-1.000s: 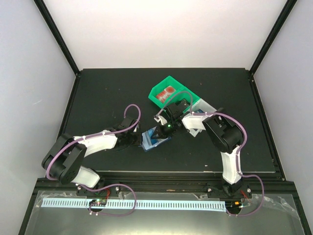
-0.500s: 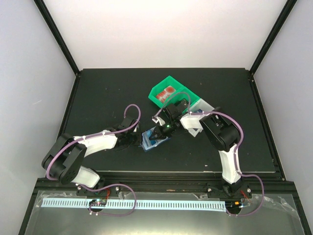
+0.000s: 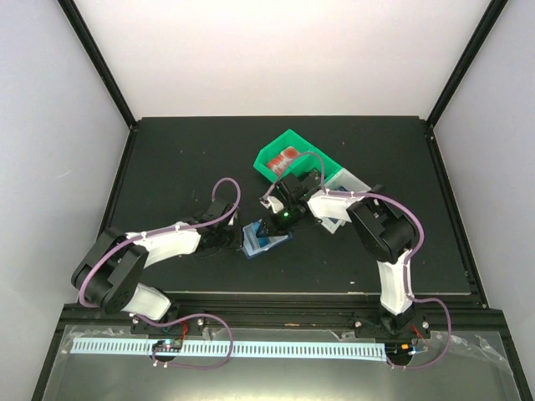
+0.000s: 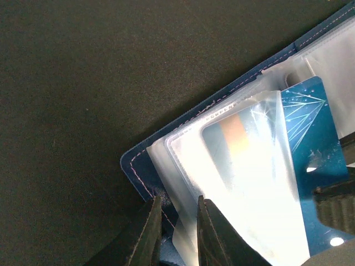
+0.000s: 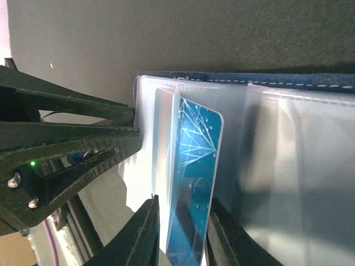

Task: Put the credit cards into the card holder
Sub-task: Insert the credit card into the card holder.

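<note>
While our left gripper (image 4: 178, 210) pinches the card holder (image 4: 138, 166) by its corner, the right gripper (image 5: 183, 208) clamps a blue card (image 5: 199, 160).
We see the holder lying open on the desk (image 3: 167, 167) between both arms, the card upright against a clear sleeve (image 5: 163, 133); whether it is inside we cannot tell.

Overhead view bright and even, white walls (image 3: 284, 50) glowing, desk (image 3: 184, 159) dark and matte. On the wrists, glare bleaches the clear sleeves (image 4: 249, 183); near fingers (image 4: 146, 234) soft, unfocused.
</note>
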### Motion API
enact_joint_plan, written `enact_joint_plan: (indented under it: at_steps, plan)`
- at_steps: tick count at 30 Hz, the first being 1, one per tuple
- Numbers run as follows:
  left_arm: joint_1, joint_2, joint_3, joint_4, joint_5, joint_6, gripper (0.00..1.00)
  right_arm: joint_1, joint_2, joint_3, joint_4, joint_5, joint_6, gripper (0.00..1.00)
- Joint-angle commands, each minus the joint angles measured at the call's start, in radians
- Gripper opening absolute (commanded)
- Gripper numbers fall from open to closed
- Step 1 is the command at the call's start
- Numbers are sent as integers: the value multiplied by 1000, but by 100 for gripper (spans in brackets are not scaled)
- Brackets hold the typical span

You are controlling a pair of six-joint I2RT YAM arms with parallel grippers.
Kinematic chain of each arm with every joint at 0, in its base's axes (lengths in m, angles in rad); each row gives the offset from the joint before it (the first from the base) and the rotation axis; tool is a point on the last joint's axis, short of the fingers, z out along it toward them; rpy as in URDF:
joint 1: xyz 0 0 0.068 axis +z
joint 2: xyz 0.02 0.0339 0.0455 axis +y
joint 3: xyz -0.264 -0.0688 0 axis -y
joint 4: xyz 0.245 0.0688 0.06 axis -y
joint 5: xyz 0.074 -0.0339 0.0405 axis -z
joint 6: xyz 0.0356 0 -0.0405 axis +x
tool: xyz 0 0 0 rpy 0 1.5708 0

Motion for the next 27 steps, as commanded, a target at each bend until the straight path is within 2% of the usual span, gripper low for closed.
enact_joint_plan:
  at_steps: [1, 8, 12, 14, 27]
  plan:
    - [2, 38, -17, -31, -7, -4, 20, 7, -61, -16, -56, 121, -11, 26]
    - [2, 43, -17, -29, -5, -6, 20, 8, -59, -5, -112, 222, -8, 25]
    - [2, 46, -17, -27, -2, -6, 20, 9, -41, 10, -130, 206, -24, 6]
    - [3, 45, -17, -27, -1, -8, 20, 12, -21, 19, -132, 185, -32, 2]
    - [2, 38, -23, -27, 6, -15, 20, 46, 17, 76, -141, 82, -103, 1]
